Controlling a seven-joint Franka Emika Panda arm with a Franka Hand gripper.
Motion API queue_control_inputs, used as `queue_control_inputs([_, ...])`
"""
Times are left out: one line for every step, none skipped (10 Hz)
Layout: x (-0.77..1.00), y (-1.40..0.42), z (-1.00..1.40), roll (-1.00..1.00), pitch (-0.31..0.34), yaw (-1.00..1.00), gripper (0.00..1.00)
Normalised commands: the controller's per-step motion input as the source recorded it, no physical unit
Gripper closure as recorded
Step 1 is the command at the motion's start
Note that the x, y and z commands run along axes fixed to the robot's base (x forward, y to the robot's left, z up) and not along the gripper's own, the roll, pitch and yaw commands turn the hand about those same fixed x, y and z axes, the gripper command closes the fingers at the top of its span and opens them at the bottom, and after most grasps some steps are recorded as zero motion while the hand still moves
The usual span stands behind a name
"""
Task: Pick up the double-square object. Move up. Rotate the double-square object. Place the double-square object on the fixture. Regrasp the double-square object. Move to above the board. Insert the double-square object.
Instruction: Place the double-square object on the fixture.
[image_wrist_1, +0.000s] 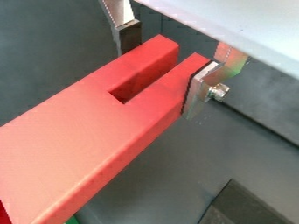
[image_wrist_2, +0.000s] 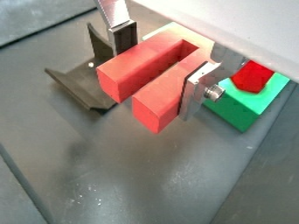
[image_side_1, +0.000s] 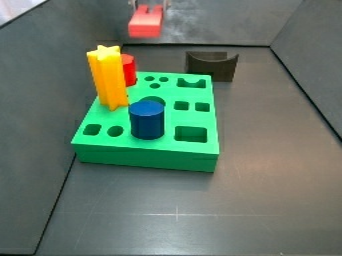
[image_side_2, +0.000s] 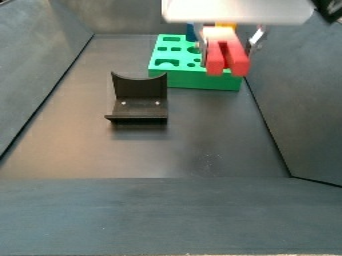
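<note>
Hanging in the air off the floor, the red block (image_wrist_2: 149, 80) lay level, its long axis crosswise to the gripper (image_wrist_2: 158, 63), whose fingers (image_wrist_2: 197, 87) pinched it near the slotted end. The fixture (image_side_2: 136, 98) sat below on the floor, well apart; the board (image_side_1: 150, 125) stood beyond. Likely the rotation step was underway
</note>
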Motion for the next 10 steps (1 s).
queue_control_inputs([-0.01,0.0,0.58,0.1,0.071,0.02,1.0])
queue_control_inputs([-0.01,0.0,0.44,0.1,0.078,0.03,1.0])
queue_control_inputs([0.0,0.0,0.25,0.08,0.083,0.02,1.0])
queue_control_inputs([1.0,-0.5,-0.31,0.11,-0.09,0.23,1.0])
queue_control_inputs([1.0,-0.49,-0.35,0.12,-0.083,0.22,1.0])
queue_control_inputs([1.0,-0.42,-0.32,0.1,-0.075,0.17,1.0])
queue_control_inputs([1.0,-0.37,-0.27,0.08,-0.04,0.11,1.0])
queue_control_inputs([1.0,-0.33,-0.23,0.06,-0.006,0.07,1.0])
queue_control_inputs([1.0,-0.29,-0.22,0.05,-0.004,0.05,1.0])
queue_control_inputs([1.0,-0.26,-0.2,0.04,0.004,0.04,1.0])
